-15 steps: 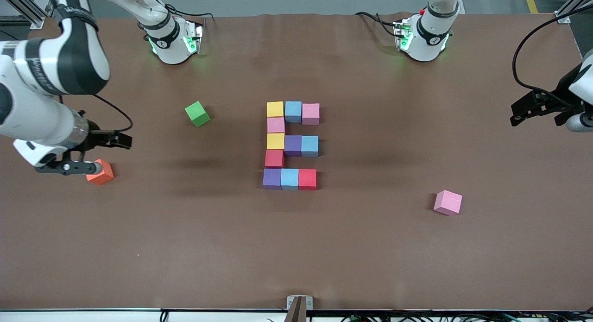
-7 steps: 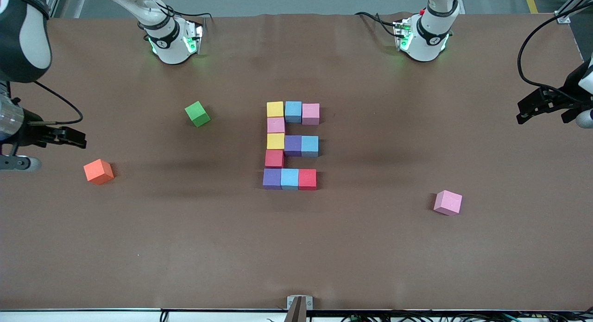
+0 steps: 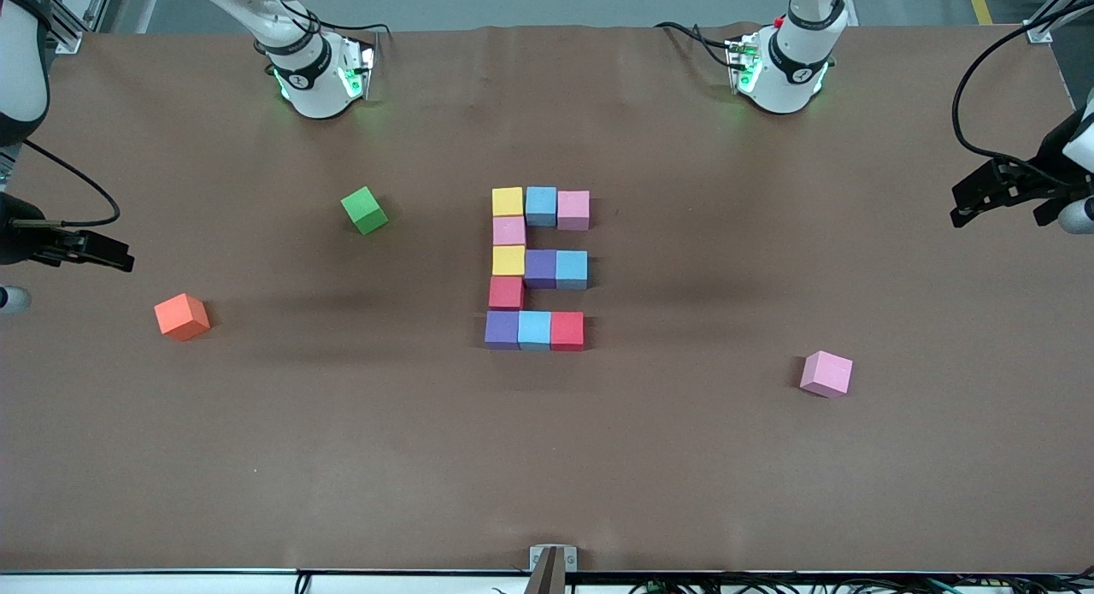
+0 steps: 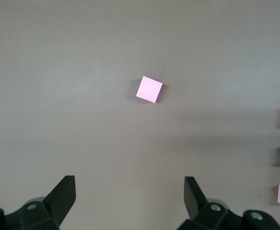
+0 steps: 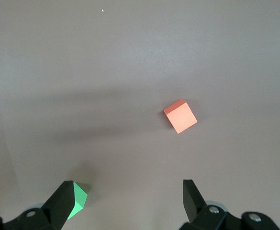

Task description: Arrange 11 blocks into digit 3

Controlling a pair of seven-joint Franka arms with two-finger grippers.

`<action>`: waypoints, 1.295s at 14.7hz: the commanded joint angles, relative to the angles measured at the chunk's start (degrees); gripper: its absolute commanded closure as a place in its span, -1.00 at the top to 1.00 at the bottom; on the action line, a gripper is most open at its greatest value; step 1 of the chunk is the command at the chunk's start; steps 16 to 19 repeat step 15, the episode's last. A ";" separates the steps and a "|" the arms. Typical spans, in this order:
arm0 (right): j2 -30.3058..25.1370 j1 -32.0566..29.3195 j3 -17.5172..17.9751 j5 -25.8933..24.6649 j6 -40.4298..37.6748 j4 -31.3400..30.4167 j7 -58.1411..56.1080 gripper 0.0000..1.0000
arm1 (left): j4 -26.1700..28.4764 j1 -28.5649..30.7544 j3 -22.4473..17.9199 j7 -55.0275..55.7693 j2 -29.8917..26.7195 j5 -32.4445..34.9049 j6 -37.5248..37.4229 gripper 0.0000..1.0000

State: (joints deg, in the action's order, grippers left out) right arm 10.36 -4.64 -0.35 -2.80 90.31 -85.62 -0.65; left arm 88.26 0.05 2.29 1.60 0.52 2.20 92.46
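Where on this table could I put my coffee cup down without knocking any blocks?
Bare tabletop runs along the camera's edge, nearer than the loose pink cube and orange cube. Also free: between the green cube and the block figure. The figure itself is crowded.

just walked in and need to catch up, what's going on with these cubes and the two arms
Nothing is being handled right now. Eleven touching coloured cubes form the digit 3 in the middle of the table, reading like an E from this camera. The left gripper hangs open at the left arm's end, the right gripper open at the right arm's end, both empty. Three loose cubes lie apart: a pink cube, a green cube and an orange cube.
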 commanded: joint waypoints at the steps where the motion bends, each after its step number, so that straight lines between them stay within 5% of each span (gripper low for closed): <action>1: 0.98 -0.63 1.14 0.87 -0.75 1.95 -0.50 1.00 | 0.33 -0.31 -0.71 -0.72 -1.57 -1.32 -0.53 1.00; 6: 0.98 -2.03 0.96 5.08 -1.02 2.12 -0.32 1.00 | 0.42 -0.49 -0.36 -0.81 -1.93 -1.15 -0.53 1.00; 19: 0.71 -1.60 1.31 4.38 -4.96 3.97 -0.14 1.00 | 0.33 -0.40 -0.27 -0.46 -2.02 -1.41 -0.62 1.00</action>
